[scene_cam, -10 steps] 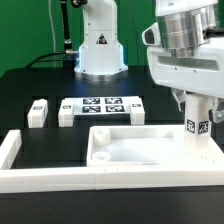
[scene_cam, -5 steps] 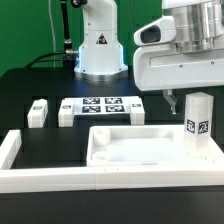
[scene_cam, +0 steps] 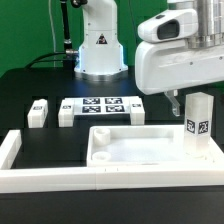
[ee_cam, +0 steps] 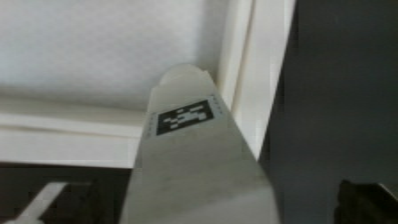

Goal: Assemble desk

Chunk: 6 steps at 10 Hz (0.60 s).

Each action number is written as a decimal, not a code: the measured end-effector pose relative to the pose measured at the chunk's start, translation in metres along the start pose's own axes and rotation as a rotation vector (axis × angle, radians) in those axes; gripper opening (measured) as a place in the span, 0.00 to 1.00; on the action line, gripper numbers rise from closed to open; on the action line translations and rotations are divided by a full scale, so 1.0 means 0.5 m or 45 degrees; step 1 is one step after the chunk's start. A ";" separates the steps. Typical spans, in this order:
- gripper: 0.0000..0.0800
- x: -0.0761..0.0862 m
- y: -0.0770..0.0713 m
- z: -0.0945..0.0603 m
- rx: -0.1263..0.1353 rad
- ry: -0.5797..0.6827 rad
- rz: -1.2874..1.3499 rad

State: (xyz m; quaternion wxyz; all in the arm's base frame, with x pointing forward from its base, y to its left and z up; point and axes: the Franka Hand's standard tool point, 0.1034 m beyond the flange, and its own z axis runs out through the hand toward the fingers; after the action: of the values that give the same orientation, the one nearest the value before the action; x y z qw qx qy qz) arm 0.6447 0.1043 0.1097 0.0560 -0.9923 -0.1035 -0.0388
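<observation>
- Presently, the end effector [ee_cam: 205,203] hangs over one upright leg [scene_cam: 198,118], fingers spread to either side and seemingly clear of it
- That leg stands in the corner of the tabletop [scene_cam: 140,147] at the exterior view's right; the wrist view shows its tag facing the camera
- Tabletop lies rim-up on the black desk [scene_cam: 40,88], against the white border bars [scene_cam: 50,180]
- Three loose legs [scene_cam: 38,112] lie beside the marker board [scene_cam: 100,105], well apart from the tabletop
- Step judged in hand: seating the first leg; whether it is fully home cannot be told
- Next move likely calls for closing squarely on the leg to twist it, or lifting clear without tipping it
</observation>
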 end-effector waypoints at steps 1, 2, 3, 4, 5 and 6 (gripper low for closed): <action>0.81 -0.001 0.001 0.001 0.000 -0.001 0.029; 0.68 -0.001 0.001 0.001 -0.001 -0.001 0.058; 0.51 -0.001 0.001 0.001 -0.001 -0.001 0.058; 0.51 -0.001 0.002 0.001 -0.001 -0.002 0.104; 0.36 -0.002 0.006 0.002 -0.004 -0.002 0.234; 0.36 -0.001 0.006 0.002 -0.004 -0.001 0.328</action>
State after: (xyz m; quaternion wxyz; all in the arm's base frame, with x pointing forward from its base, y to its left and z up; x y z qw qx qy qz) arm 0.6448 0.1012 0.1085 0.0589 -0.9975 0.0248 -0.0312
